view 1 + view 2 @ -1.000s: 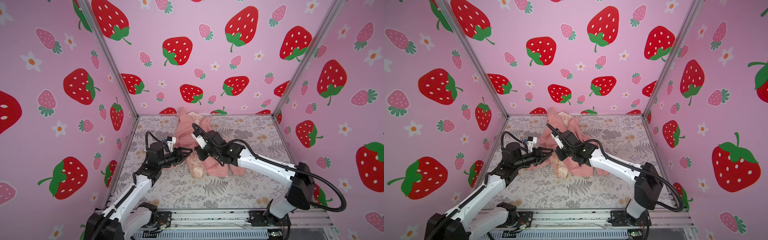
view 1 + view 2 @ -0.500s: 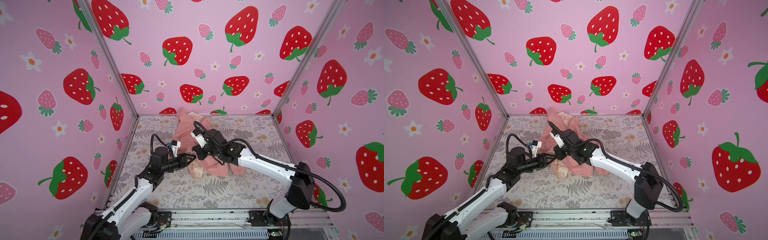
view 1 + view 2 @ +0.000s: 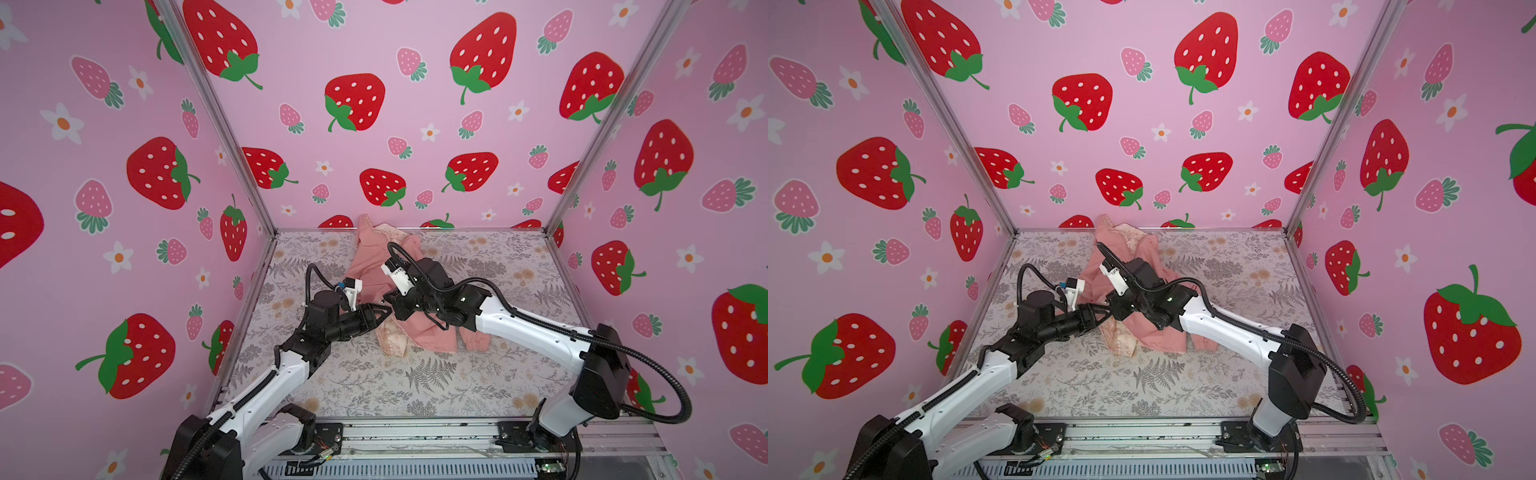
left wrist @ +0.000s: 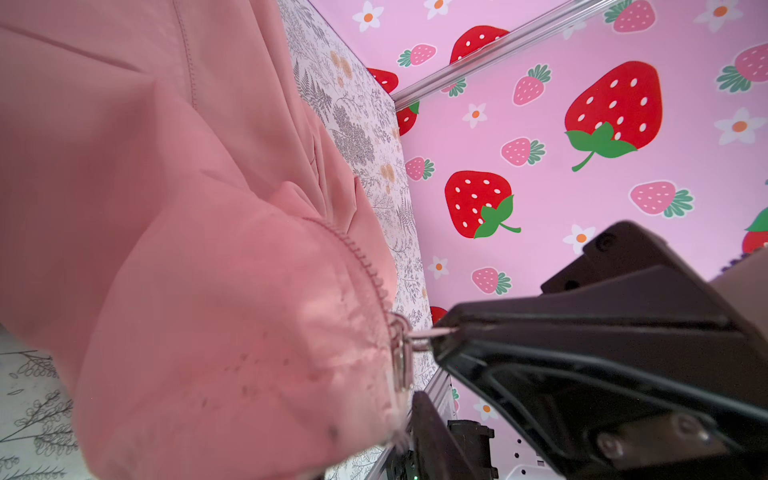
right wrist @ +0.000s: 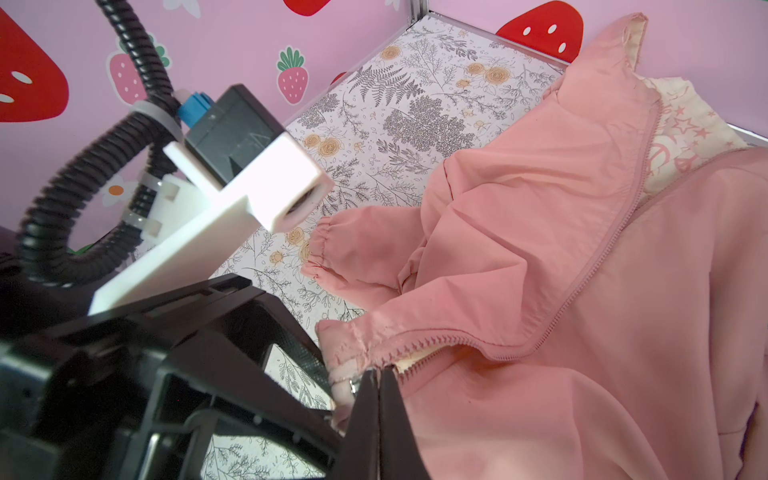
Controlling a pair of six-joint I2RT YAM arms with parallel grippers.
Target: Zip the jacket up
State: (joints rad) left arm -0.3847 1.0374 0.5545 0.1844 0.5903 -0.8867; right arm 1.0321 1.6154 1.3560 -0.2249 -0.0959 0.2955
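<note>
Zipping is judged barely begun: left fingers (image 4: 582,316) are closing on the hem (image 4: 432,331), right fingers (image 5: 363,419) are pressed together on the pull (image 5: 345,338). Jacket (image 3: 370,270) is crumpled at the far middle of the bench (image 3: 415,386). The pull must be drawn along the gaping teeth (image 5: 582,286), hem held taut; folds may snag.

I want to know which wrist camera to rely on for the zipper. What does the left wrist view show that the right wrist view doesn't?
Left wrist only: the pull tab running from the slider into the shut right gripper. Right wrist only: the cream lining, a sleeve cuff, and the zipper halves lying apart. Both: the pink jacket, its zipper teeth, the floral table.
</note>
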